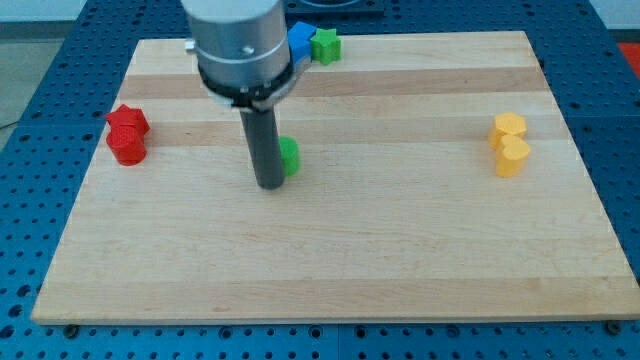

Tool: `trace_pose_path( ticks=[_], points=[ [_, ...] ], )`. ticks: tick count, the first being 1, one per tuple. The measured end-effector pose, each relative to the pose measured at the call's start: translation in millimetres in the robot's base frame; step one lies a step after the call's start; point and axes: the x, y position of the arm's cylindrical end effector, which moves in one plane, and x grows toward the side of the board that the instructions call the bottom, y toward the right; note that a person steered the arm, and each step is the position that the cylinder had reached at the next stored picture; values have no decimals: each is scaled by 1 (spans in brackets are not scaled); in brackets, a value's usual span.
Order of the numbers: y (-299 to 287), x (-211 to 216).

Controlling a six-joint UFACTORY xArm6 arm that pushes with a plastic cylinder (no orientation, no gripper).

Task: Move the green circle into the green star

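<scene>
The green circle (289,156) lies on the wooden board (330,250) left of centre, partly hidden behind my rod. My tip (268,185) rests on the board right at the circle's lower left side, touching or nearly touching it. The green star (325,46) sits at the view's top edge of the board, above and a little right of the circle. A blue block (300,41) lies against the star's left side, partly hidden by the arm.
Two red blocks (127,134) lie together near the board's left edge. Two yellow blocks (509,144) lie together near the right. The arm's grey body (238,45) covers part of the board's top.
</scene>
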Motion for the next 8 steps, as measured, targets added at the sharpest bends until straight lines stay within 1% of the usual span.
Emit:
trace_pose_path(
  ticks=[1, 2, 3, 4, 6, 7, 8],
  points=[
    [2, -68],
    [4, -84],
    [6, -26],
    [31, -28],
    [45, -138],
    [46, -110],
    [10, -96]
  ],
)
